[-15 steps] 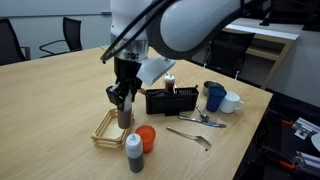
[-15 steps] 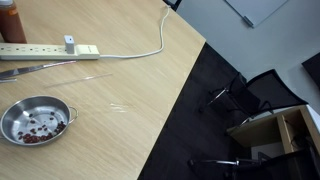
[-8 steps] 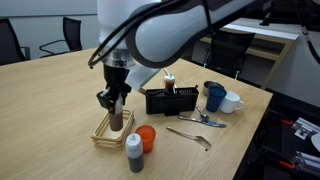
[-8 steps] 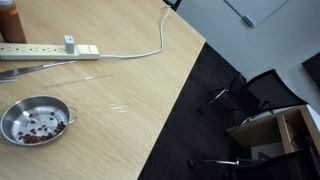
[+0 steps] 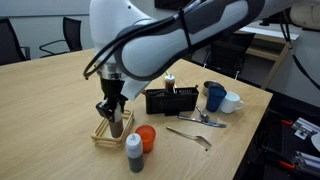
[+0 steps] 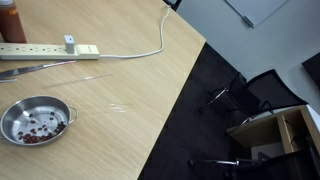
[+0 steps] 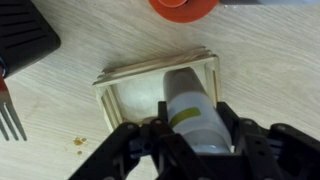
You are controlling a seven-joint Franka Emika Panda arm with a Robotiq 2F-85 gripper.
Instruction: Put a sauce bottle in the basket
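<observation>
My gripper (image 5: pixel 112 105) is shut on the sauce bottle (image 5: pixel 117 122), reddish-brown below a white top, and holds it upright over the light tan wooden basket (image 5: pixel 100 134). In the wrist view the bottle (image 7: pixel 190 108) fills the space between the black fingers (image 7: pixel 192 135) and points down into the basket (image 7: pixel 105 88), whose slatted frame shows around it. Whether the bottle's base touches the basket floor cannot be told.
A dark-bodied white-capped bottle (image 5: pixel 134 153) and an orange cup (image 5: pixel 146 138) stand just in front of the basket. A black box (image 5: pixel 170 100), blue mug (image 5: pixel 214 96), white cup (image 5: pixel 232 102) and cutlery (image 5: pixel 190 134) lie behind. An exterior view shows a metal bowl (image 6: pixel 32 120) and power strip (image 6: pixel 50 49).
My gripper has lowered the sauce bottle toward the basket, with a small shift sideways. The other objects have not moved.
</observation>
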